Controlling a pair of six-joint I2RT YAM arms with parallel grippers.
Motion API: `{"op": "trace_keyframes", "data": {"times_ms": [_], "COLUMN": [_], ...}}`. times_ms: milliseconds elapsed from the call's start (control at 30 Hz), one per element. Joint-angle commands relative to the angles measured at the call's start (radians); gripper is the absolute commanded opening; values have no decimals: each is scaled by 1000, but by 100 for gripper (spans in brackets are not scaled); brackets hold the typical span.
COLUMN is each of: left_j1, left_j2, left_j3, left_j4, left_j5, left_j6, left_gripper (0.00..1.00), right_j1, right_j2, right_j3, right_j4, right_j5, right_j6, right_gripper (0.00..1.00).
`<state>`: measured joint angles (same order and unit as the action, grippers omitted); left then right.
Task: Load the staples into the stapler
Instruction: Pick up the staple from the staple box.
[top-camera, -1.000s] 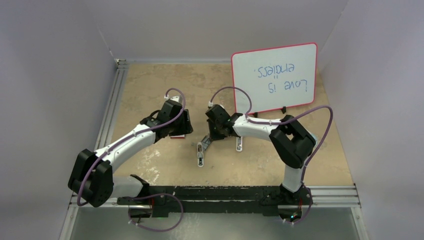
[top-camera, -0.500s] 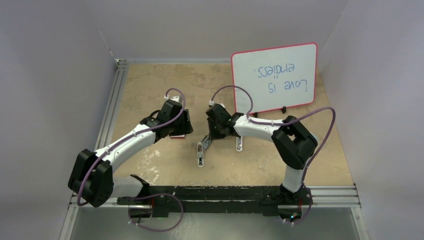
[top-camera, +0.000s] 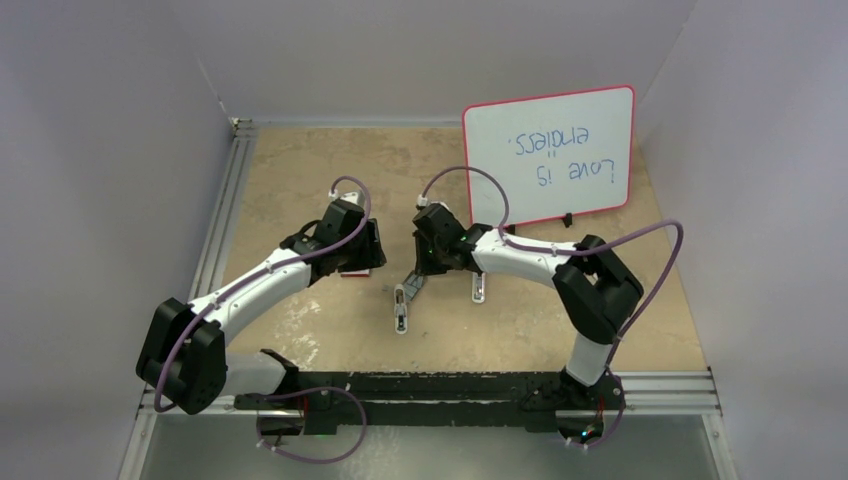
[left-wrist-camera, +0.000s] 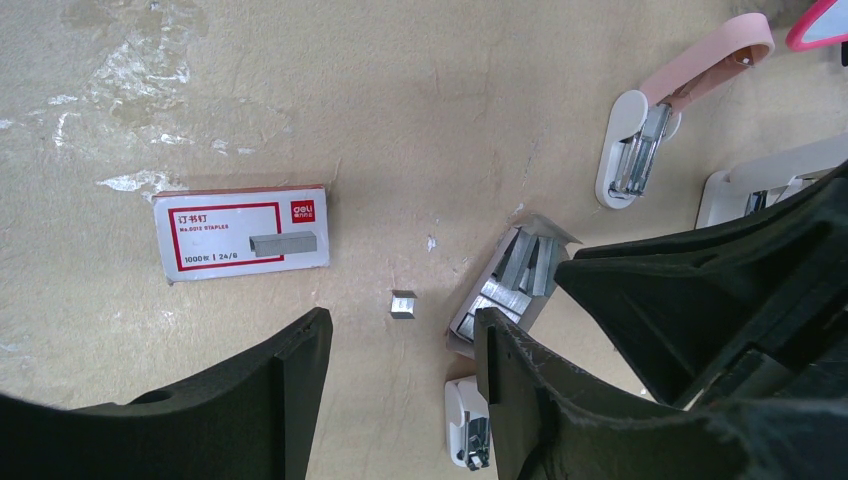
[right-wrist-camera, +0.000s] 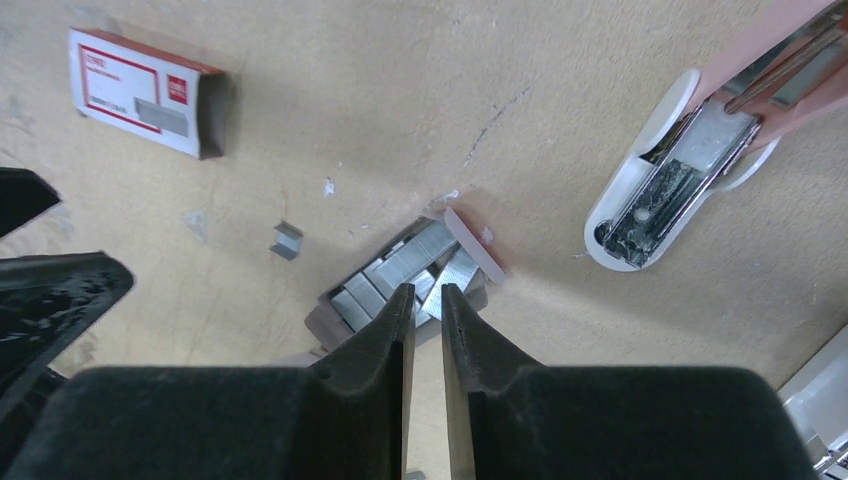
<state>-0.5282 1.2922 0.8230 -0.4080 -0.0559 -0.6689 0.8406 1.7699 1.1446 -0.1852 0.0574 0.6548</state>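
Note:
The staples (right-wrist-camera: 400, 265) are silvery strips in a small grey tray (left-wrist-camera: 505, 285) on the table. One short loose piece (left-wrist-camera: 403, 304) lies beside the tray. The red-and-white staple box (left-wrist-camera: 242, 233) lies empty to one side and also shows in the right wrist view (right-wrist-camera: 150, 95). The pink stapler (right-wrist-camera: 700, 140) lies opened, its metal channel showing, and also appears in the left wrist view (left-wrist-camera: 690, 75). My right gripper (right-wrist-camera: 427, 290) is just above the tray, its jaws a narrow gap apart with nothing between them. My left gripper (left-wrist-camera: 402, 330) is half open and empty above the loose piece.
More white stapler parts lie nearby (left-wrist-camera: 467, 420) (right-wrist-camera: 820, 420). A pink-rimmed whiteboard (top-camera: 548, 155) stands at the back right. An aluminium rail (top-camera: 220, 230) runs along the table's left edge. The two grippers hang close together at mid-table.
The right arm's wrist has shifted slightly left and its elbow slightly right. The left arm and the objects have not moved.

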Motion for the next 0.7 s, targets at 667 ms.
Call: {"op": "trace_keyframes", "data": {"times_ms": [667], "left_j1": [7], "left_j2": [-5], "left_j3": [33], "left_j4": [23], "left_j5": [-14], "left_j6": [9], "left_gripper": [53], "right_j1": [14], "right_j2": [44], "right_j3": [7], "right_j4": [-45], "right_j5": [18], "right_j6": [28], "right_gripper": [23]}}
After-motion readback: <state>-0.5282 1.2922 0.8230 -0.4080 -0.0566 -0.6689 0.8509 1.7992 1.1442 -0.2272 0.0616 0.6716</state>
